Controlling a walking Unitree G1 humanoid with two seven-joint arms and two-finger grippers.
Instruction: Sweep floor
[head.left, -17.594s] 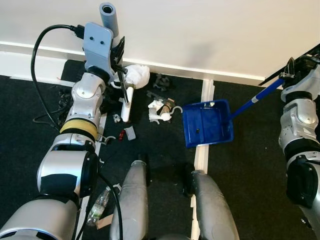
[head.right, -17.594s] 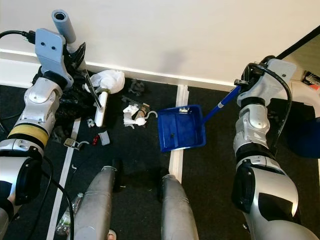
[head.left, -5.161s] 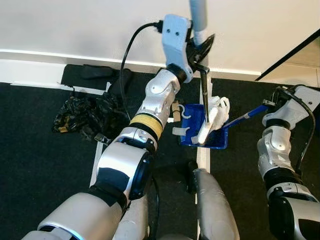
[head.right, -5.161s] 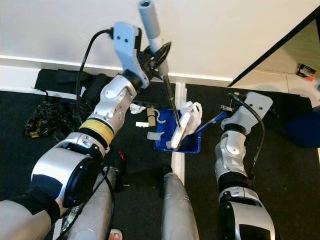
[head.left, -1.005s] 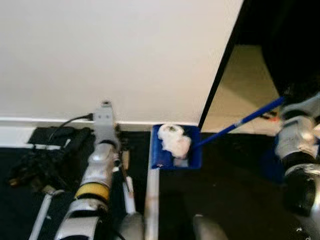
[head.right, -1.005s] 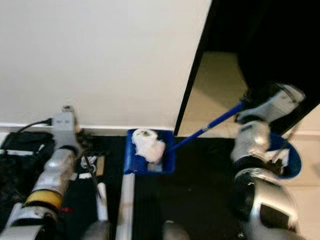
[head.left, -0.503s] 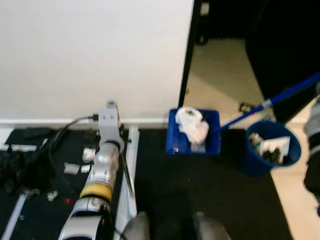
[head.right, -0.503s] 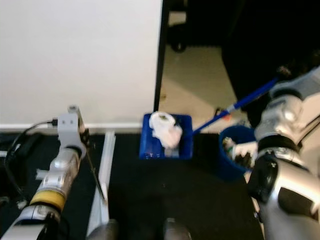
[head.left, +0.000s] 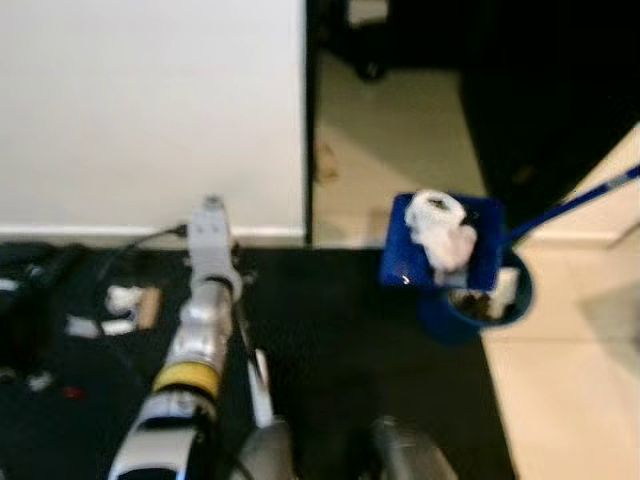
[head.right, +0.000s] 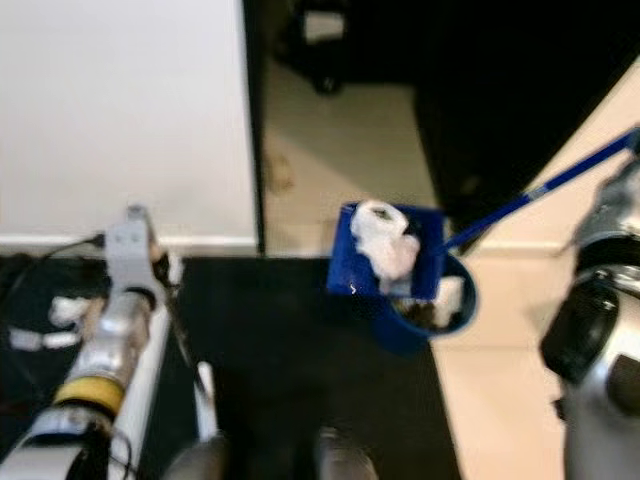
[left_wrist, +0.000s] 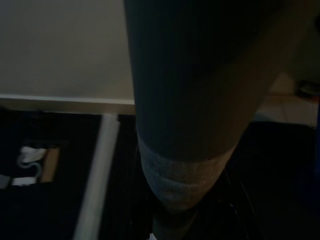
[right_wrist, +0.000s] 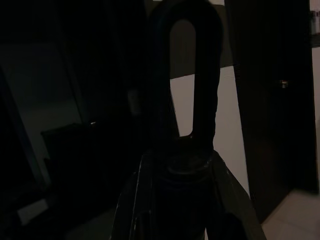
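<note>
A: What has changed in the last half second?

B: The blue dustpan (head.left: 443, 243) now hangs right over the rim of the blue bin (head.left: 478, 305). Half a second ago it was beside the bin, well short of it. The whole view has also swung, so the robot itself has turned toward the tiled floor (head.left: 560, 400); much of that shift is the camera's.

A: Is the load still aboard?

B: Yes. The crumpled white plastic bag sits in the pan's tray, above the bin's mouth, and the bin already holds some scraps.

A: So how far along is the sweeping?

B: I judge the collecting done for this load, with the tipping next: the pan looks roughly level, so nothing has been poured yet. A few white bits (head.left: 122, 298) lie on the black mat (head.left: 330, 330) at the left, so another pass is likely.

A: And the pincers?

B: The right arm (head.right: 600, 330) carries the pan by its long blue handle (head.right: 540, 195). The right wrist view shows the handle's hanging loop (right_wrist: 192, 70) dead ahead, but it is too dark to say how far the right pincer is closed. The left arm (head.left: 200, 320) reaches out well above the mat; its wrist view shows a thick grey broom handle (left_wrist: 185, 110) running close past the lens. I cannot tell the spread of the left pincer either.

A: Any risk?

B: 1 at least: the pan overlaps only the far left rim, so a hasty tilt could drop paper onto the mat.
</note>
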